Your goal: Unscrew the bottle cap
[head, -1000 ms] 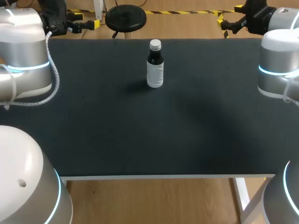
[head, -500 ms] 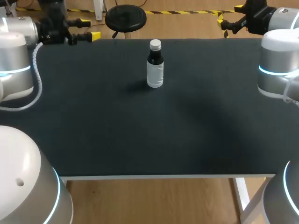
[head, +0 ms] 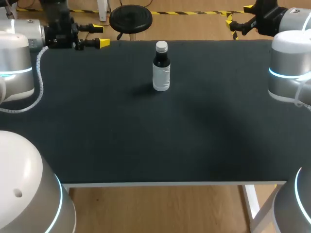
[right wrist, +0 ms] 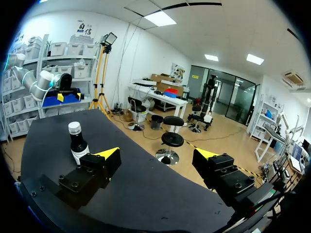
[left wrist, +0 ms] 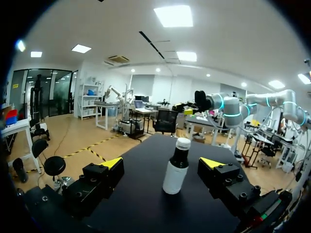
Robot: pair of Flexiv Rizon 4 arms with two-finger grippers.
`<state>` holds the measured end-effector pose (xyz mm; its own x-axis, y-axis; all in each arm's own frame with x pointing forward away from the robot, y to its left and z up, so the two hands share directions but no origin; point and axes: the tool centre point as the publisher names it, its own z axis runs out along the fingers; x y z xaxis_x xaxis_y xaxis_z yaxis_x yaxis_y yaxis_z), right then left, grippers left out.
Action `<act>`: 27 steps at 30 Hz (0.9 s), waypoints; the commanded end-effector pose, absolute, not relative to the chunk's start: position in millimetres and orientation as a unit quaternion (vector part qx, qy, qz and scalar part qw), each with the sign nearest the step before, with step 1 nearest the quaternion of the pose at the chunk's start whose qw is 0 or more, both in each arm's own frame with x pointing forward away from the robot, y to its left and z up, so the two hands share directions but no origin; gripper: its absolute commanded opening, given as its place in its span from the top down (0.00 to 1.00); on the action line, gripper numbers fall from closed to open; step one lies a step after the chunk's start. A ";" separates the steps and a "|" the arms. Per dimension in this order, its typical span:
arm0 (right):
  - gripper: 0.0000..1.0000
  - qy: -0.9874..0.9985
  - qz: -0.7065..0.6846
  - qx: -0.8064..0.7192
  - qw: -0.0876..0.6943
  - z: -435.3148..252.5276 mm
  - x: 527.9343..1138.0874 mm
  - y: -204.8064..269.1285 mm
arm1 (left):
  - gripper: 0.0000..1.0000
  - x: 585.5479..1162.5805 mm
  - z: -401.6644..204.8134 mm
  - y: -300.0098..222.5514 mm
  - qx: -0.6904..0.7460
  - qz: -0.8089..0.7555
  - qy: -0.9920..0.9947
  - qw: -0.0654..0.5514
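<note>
While the bottle (head: 161,73) stands upright on the black counter (head: 146,141), toward its far edge and near the middle, neither arm touches it. It is a small dark bottle with a pale label wrapped round its lower body, and its white cap (head: 161,46) sits on the neck.

At the far left corner of the counter the left gripper (head: 100,35) lies level, its yellow-tipped fingers pointing across toward the bottle. They are spread wide and grasp nothing. From the left wrist the bottle shows ahead of the gripper, framed between the two tips but well apart from them, with bare counter in the stretch between.

Just beyond the far right edge hangs the right gripper (head: 239,18), its fingers likewise released and holding nothing. From the right wrist the bottle appears well ahead, past one finger's tip rather than between the two.

A white coiled cable (head: 40,73) runs along the left arm (head: 17,58), off to the side of the bottle. The right arm (head: 289,63) stands at the counter's right edge.
</note>
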<state>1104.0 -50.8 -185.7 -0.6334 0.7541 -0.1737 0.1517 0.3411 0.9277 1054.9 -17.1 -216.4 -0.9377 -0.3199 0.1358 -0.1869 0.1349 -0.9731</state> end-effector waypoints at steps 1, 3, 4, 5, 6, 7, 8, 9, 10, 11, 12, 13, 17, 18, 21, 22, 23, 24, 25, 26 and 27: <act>0.00 0.760 0.490 0.299 0.307 -185.3 1103.9 -50.8 | 0.00 1056.3 -216.7 -17.7 -0.168 -0.636 0.752 0.051; 0.00 0.760 0.490 0.299 0.307 -185.3 1103.9 -50.8 | 0.00 1056.3 -216.7 -17.7 -0.168 -0.636 0.752 0.051; 0.00 0.760 0.490 0.299 0.307 -185.3 1103.9 -50.8 | 0.00 1056.3 -216.7 -17.7 -0.168 -0.636 0.752 0.051; 0.00 0.760 0.490 0.299 0.307 -185.3 1103.9 -50.8 | 0.00 1056.3 -216.7 -17.7 -0.168 -0.636 0.752 0.051; 0.00 0.760 0.490 0.299 0.307 -185.3 1103.9 -50.8 | 0.00 1056.3 -216.7 -17.7 -0.168 -0.636 0.752 0.051; 0.00 0.760 0.490 0.299 0.307 -185.3 1103.9 -50.8 | 0.00 1056.3 -216.7 -17.7 -0.168 -0.636 0.752 0.051; 0.00 0.760 0.490 0.299 0.307 -185.3 1103.9 -50.8 | 0.00 1056.3 -216.7 -17.7 -0.168 -0.636 0.752 0.051; 0.00 0.760 0.490 0.299 0.307 -185.3 1103.9 -50.8 | 0.00 1056.3 -216.7 -17.7 -0.168 -0.636 0.752 0.051; 0.00 0.760 0.490 0.299 0.307 -185.3 1103.9 -50.8 | 0.00 1056.3 -216.7 -17.7 -0.168 -0.636 0.752 0.051; 0.00 0.760 0.490 0.299 0.307 -185.3 1103.9 -50.8 | 0.00 1056.3 -216.7 -17.7 -0.168 -0.636 0.752 0.051; 0.00 0.760 0.490 0.299 0.307 -185.3 1103.9 -50.8 | 0.00 1056.3 -216.7 -17.7 -0.168 -0.636 0.752 0.051; 0.00 0.760 0.490 0.299 0.307 -185.3 1103.9 -50.8 | 0.00 1056.3 -216.7 -17.7 -0.168 -0.636 0.752 0.051; 0.00 0.760 0.490 0.299 0.307 -185.3 1103.9 -50.8 | 0.00 1053.5 -218.0 -20.3 -0.149 -0.642 0.751 0.045; 0.00 0.760 0.490 0.299 0.307 -185.3 1103.9 -50.8 | 0.00 1051.9 -219.8 -23.2 -0.134 -0.646 0.750 0.041; 0.00 0.760 0.490 0.299 0.307 -185.3 1103.9 -50.8 | 0.00 1049.9 -226.2 -31.8 -0.092 -0.656 0.748 0.034; 0.00 0.760 0.490 0.299 0.307 -185.3 1103.9 -50.8 | 0.00 1049.2 -228.6 -34.6 -0.086 -0.656 0.749 0.037; 0.00 0.760 0.490 0.299 0.307 -185.3 1103.9 -50.8 | 0.00 1048.3 -231.3 -38.9 -0.071 -0.662 0.745 0.038; 0.00 0.760 0.490 0.299 0.307 -185.3 1103.9 -50.8 | 0.00 1047.1 -233.1 -42.9 -0.060 -0.668 0.741 0.036; 0.00 0.760 0.490 0.299 0.307 -185.3 1103.9 -50.8 | 0.00 1046.7 -234.9 -45.2 -0.058 -0.665 0.743 0.040; 0.00 0.760 0.490 0.299 0.307 -185.3 1103.9 -50.8 | 0.00 1046.3 -236.8 -46.9 -0.046 -0.669 0.740 0.040; 0.00 0.760 0.490 0.299 0.307 -185.3 1103.9 -50.8 | 0.00 1045.6 -238.0 -48.7 -0.039 -0.673 0.738 0.041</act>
<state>1104.0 -50.9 -185.7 -0.6333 0.7542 -0.1738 0.1516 0.3411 0.9277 1034.6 -44.6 -226.7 -0.9870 -0.1607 -0.0025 -0.0173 0.1219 -0.9924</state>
